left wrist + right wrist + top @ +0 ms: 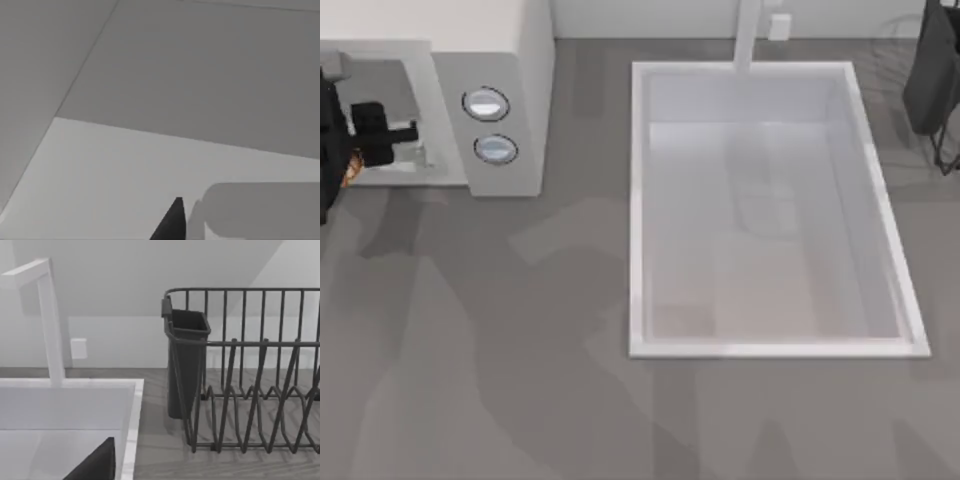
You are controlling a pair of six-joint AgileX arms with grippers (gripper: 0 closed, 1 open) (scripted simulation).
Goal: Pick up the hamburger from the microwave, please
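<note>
Right by the left wrist camera, one black fingertip of the left pincer pokes into the white-grey boxy microwave. Nobody can tell its grip. A small orange-brown hamburger peeks beside it, not lifted yet. The right arm rests far right.

The white-grey microwave stands at the table's far left, hamburger in its cavity.
</note>
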